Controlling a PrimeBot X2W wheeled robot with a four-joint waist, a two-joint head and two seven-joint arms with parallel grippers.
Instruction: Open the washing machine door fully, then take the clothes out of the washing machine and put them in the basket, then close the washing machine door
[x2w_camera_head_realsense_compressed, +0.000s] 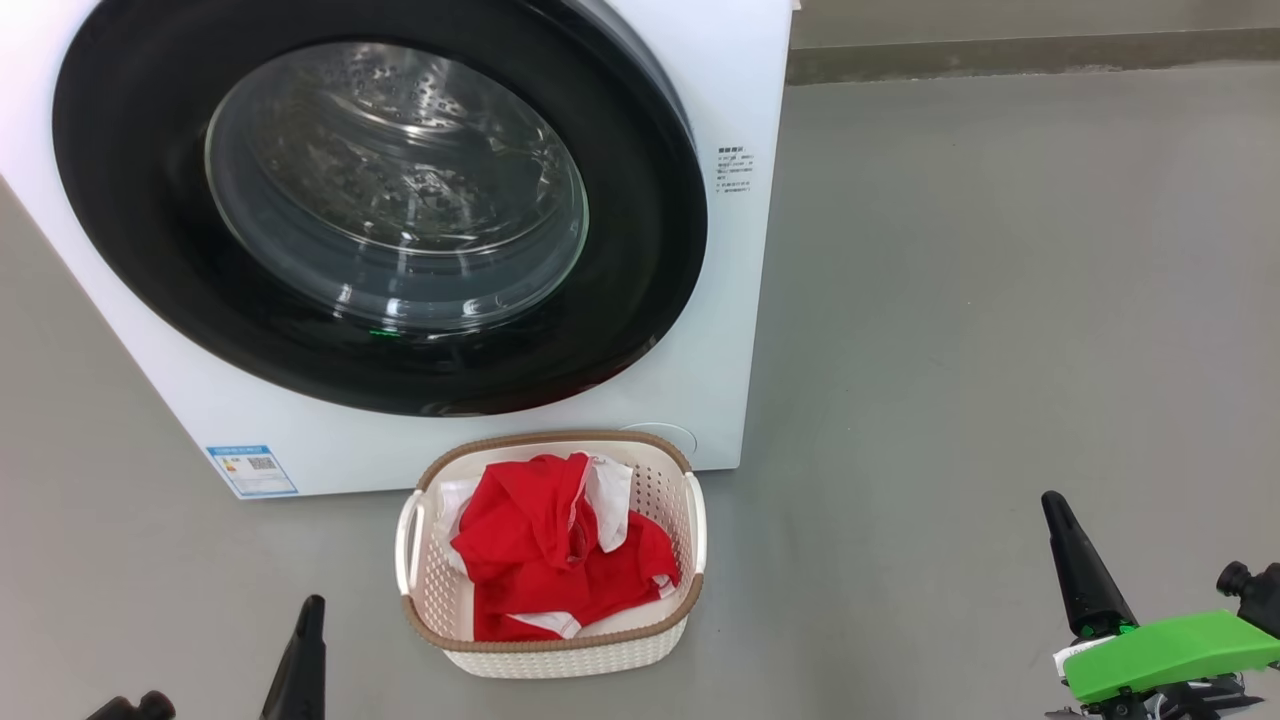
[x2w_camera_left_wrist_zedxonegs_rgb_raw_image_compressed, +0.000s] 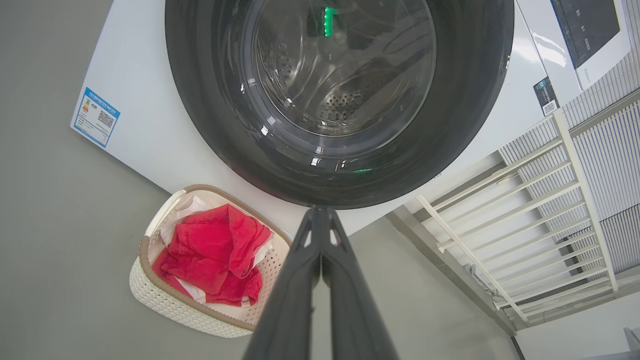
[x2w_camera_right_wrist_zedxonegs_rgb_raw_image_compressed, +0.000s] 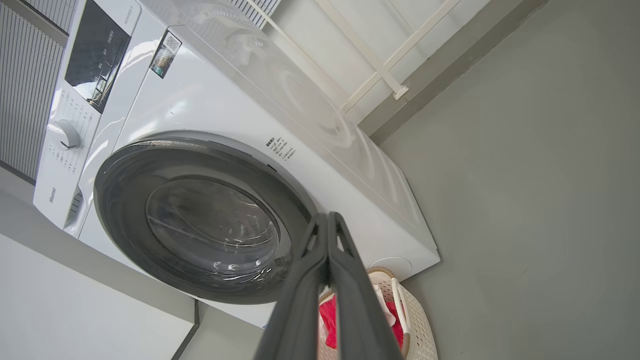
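White washing machine (x2w_camera_head_realsense_compressed: 745, 300) upright on floor. Round black-rimmed door (x2w_camera_head_realsense_compressed: 395, 190) shut flush, steel drum visible through glass. Cream basket (x2w_camera_head_realsense_compressed: 560, 662) just before machine front, red clothes (x2w_camera_head_realsense_compressed: 550, 550) heaped inside.

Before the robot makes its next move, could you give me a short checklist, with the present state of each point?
1. Bright red clothes with white trim lie inside the cream perforated plastic basket: ok.
2. Steel perforated drum, seen through the glass, holds no red fabric: ok.
3. Round black-rimmed glass door lies against the white washing machine: ok; latch engaged: cannot tell.
4. Left gripper shut, empty, clear of the door: ok.
5. Right gripper shut, empty: ok.
6. Basket upright on the grey floor: ok.
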